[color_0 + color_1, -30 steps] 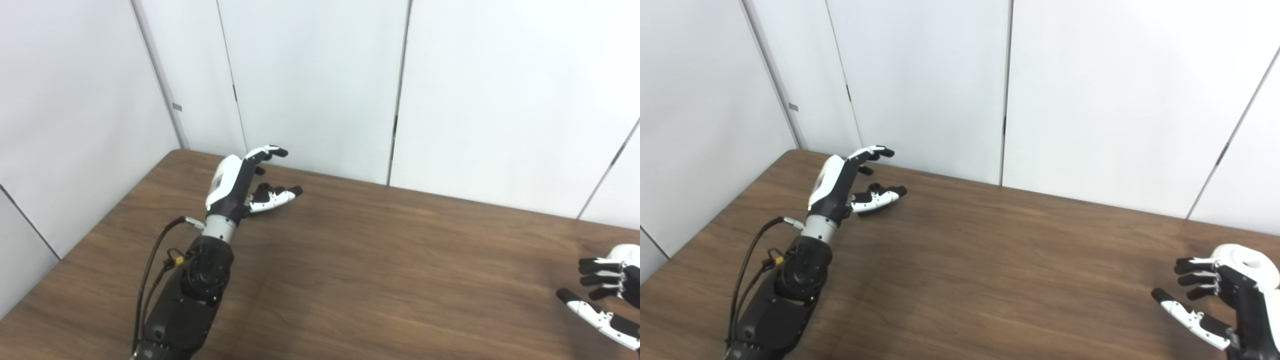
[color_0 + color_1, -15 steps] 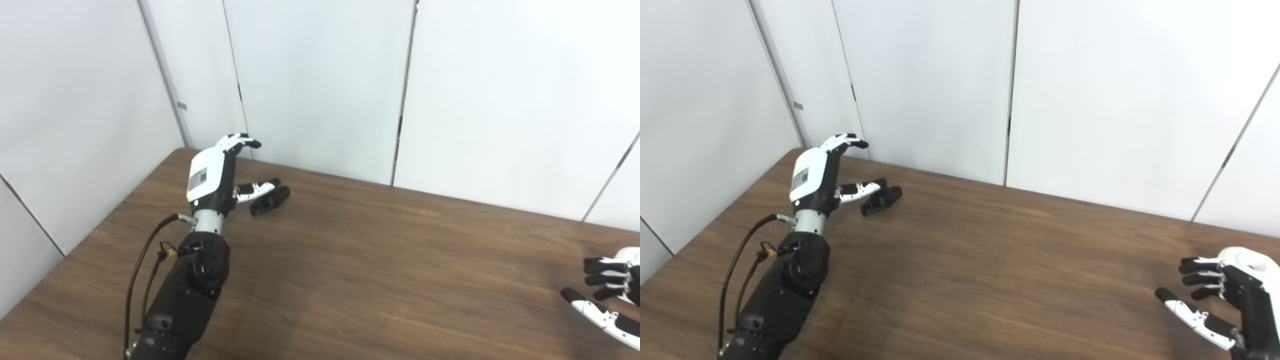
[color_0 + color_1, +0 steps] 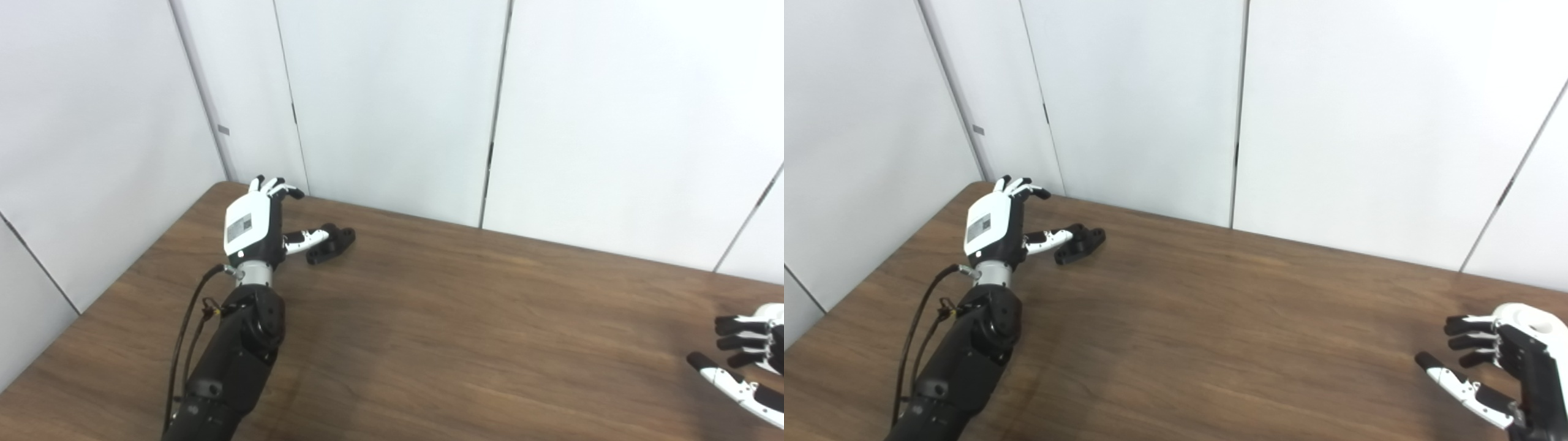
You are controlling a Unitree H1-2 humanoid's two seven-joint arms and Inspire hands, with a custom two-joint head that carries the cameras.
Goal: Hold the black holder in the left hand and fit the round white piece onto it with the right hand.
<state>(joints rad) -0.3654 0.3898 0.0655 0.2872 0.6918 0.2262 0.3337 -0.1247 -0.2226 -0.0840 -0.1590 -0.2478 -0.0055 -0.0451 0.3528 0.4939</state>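
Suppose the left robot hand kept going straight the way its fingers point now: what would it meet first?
Probably the white wall panels behind the table's far edge. The left robot hand points past the black holder, which lies beside its thumb; depth is uncertain.

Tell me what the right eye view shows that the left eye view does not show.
Only the right eye view shows the round white piece almost whole, and more of the right hand. Only the left eye view shows more wall at the left. Both show the table, the open left hand and the black holder lying by its thumb.
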